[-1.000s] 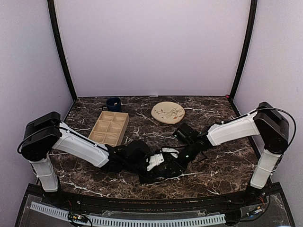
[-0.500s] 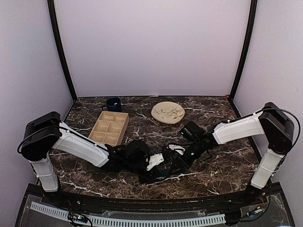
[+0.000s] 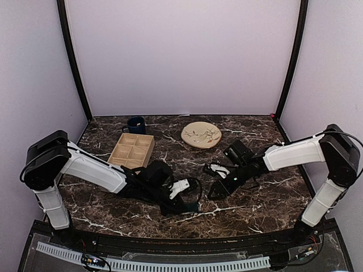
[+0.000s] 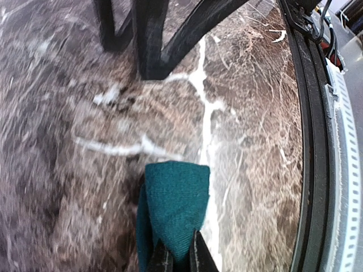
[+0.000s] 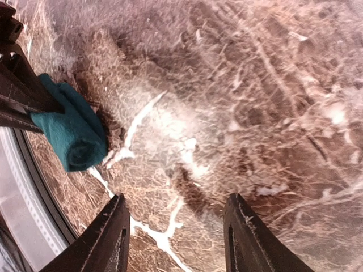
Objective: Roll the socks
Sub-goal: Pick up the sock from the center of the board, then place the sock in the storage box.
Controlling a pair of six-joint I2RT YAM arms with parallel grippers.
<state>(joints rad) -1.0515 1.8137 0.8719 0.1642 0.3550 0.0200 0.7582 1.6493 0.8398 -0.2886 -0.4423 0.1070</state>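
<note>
there, close to the front edge of the bench (image 3: 272,198), the teal sock (image 4: 173,198) is a tight roll, low over the marble; whether it rests on it i cannot tell; the left end effector (image 4: 176,258) is clamped on one end of the roll, fingers pinched into the fabric; a little farther in and to the right, the right end effector (image 5: 176,207) hangs over bare marble, fingers spread apart, holding nothing, clear of the roll; beyond, at the left, lies a tan compartment tray (image 3: 130,152); near the back wall sit a patterned plate (image 3: 190,131) and a dark blue mug (image 3: 136,124).
</note>
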